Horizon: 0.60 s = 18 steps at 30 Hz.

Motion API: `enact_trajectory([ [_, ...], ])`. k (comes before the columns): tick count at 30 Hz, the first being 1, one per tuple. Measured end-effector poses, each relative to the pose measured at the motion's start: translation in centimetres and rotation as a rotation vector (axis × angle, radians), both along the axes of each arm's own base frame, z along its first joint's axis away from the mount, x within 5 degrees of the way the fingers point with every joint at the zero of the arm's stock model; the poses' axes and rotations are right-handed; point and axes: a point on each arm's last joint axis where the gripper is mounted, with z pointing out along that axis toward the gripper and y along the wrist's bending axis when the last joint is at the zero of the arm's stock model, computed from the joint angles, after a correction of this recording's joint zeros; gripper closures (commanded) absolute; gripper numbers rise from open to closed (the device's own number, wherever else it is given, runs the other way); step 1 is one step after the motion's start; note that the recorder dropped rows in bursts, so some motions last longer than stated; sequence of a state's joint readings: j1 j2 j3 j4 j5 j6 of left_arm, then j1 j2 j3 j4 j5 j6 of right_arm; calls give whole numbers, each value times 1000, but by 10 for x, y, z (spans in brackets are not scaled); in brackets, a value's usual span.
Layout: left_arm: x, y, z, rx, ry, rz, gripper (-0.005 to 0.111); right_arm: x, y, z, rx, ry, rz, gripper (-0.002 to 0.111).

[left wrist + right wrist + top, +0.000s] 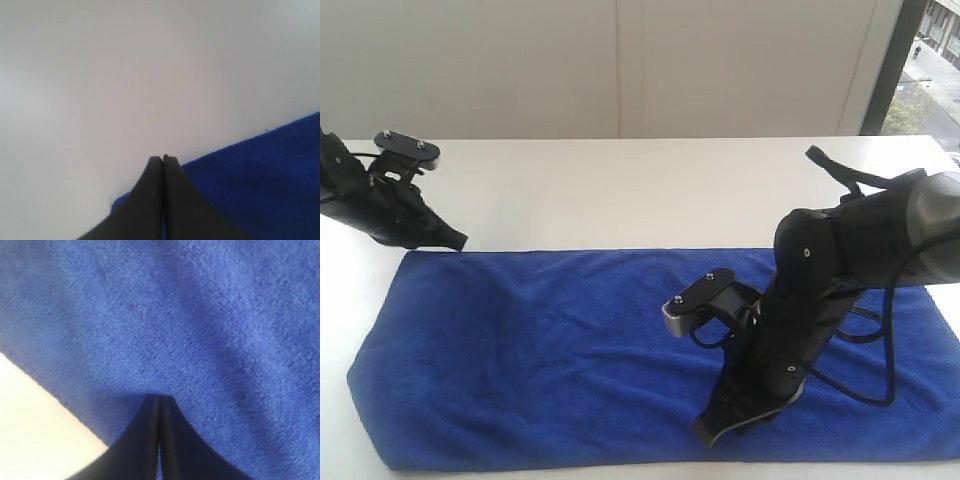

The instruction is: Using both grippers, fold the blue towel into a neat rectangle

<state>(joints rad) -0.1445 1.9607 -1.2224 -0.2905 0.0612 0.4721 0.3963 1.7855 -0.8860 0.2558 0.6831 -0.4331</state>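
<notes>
Blue towel is spread flat and lengthwise across the near part of the white tabletop. In the exterior view its right end is cut off by the picture's edge, and its near hem is visible just above the bottom edge. A patch right of its middle is hidden behind the right arm. The far left corner is covered by the left hand's fingers in the left wrist view, so its hem cannot be made out there. That view is also soft and blurred, and little beyond a blue wedge of cloth against pale tabletop can be read.

The left arm is cut off by the left edge of the exterior view. It is stretched low over the tabletop, and the left hand is pointed at the towel's far left corner. Its fingers are pressed flat together with nothing seen between them. Whether the tips touch the cloth cannot be told.

The right arm is bent steeply downward over the towel. The right hand is aimed at the cloth close to the near hem, right of the middle. Its fingers are likewise closed against each other, with no cloth seen pinched between them. Contact with the towel cannot be judged.
</notes>
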Motion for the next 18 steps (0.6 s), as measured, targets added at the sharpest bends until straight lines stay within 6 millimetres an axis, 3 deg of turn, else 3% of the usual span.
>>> enact_trajectory([
  [6, -19, 0, 57, -24, -43, -38, 107, 0, 1, 9, 11, -43, 31, 108],
  [14, -61, 0, 119, -35, -15, -117, 107, -5, -2, 92, 127, -369, 23, 108],
  [18, -78, 1, 137, -74, 16, -100, 107, -20, 15, 116, 220, -457, 118, 108],
])
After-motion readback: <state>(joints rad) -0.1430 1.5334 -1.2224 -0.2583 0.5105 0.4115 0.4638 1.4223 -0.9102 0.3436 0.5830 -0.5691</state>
